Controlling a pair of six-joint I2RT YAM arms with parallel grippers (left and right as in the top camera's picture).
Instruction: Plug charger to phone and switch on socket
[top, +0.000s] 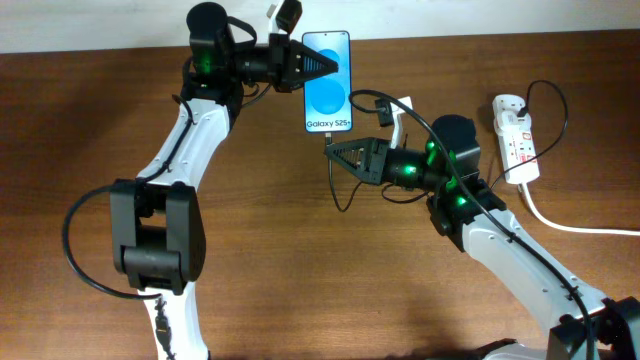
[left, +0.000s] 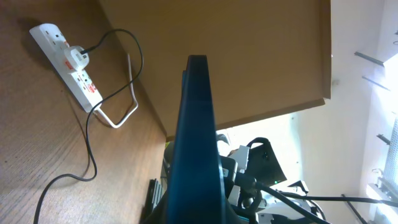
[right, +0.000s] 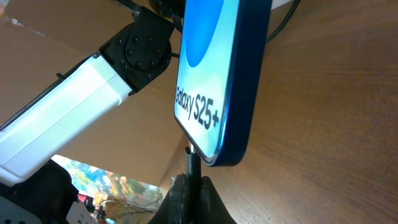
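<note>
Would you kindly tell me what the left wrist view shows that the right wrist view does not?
Left wrist only: the white power strip with red switches. Right wrist only: the lit blue screen of the slim dark-blue-framed phone, reading "Galaxy S25+", and the plug tip of the thin black charger just below its end. Both: the phone and the brown wooden table.

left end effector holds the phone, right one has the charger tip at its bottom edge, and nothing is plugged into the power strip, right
No, the power strip has a plug in it, clear in the left wrist view. The rest stands: the left end effector holds the phone and the right end effector has the charger tip at its bottom edge.
</note>
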